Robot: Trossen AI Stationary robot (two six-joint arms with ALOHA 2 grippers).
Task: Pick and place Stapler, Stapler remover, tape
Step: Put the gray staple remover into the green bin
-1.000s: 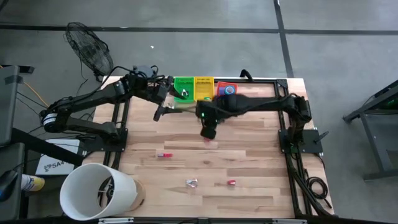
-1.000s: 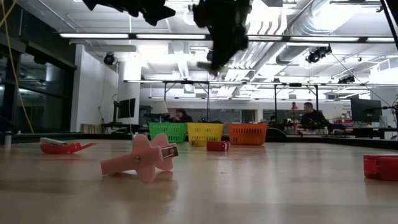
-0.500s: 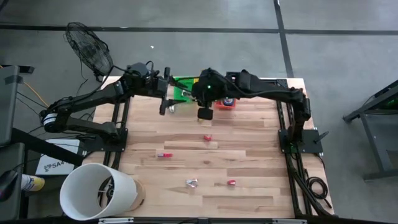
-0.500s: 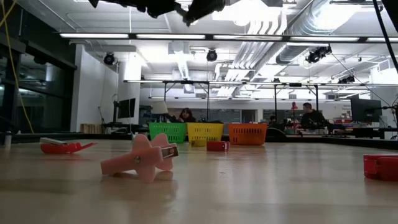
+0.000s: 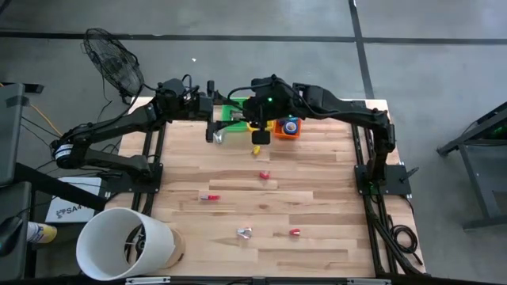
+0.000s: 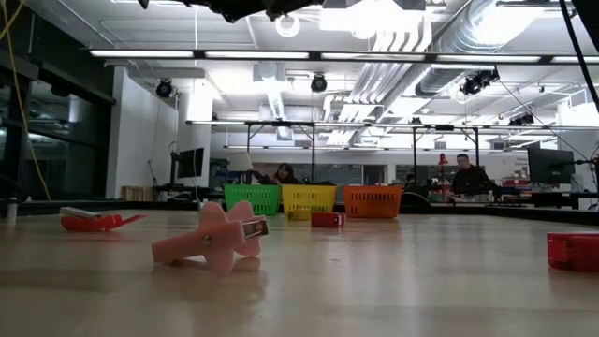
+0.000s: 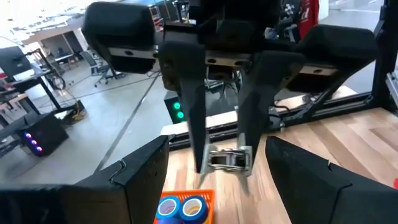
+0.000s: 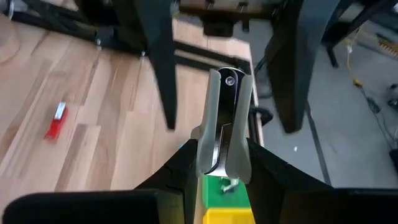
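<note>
My right gripper (image 5: 258,139) hangs high over the table's far middle, in front of the baskets, shut on a silvery stapler remover (image 8: 222,121). My left gripper (image 5: 215,132) hovers just left of it, open and empty, facing it; its fingers (image 7: 146,171) stand wide apart. Blue tape rolls (image 7: 183,207) lie in the orange basket (image 5: 287,128). A red stapler (image 6: 94,221) and a pink stapler remover (image 6: 211,239) lie on the table. My right gripper pinches the stapler remover's wide end (image 8: 214,155) between its two fingers, which slant down from the table's right. The riveted end (image 8: 230,81) sticks out past the fingertips. The remover is lifted clear, high over the green basket's front.
A green basket (image 5: 232,111), a yellow basket (image 6: 309,198) and the orange one stand in a row at the far edge. Small red pieces (image 5: 264,175) (image 5: 295,232) lie on the wooden table (image 5: 333,198). A white bucket (image 5: 123,241) stands at the near left corner.
My right gripper has risen from low over the table's middle and gone toward the far edge, to the baskets, rolling its wrist and staying shut on the remover. A red piece stays on the table where it was.
</note>
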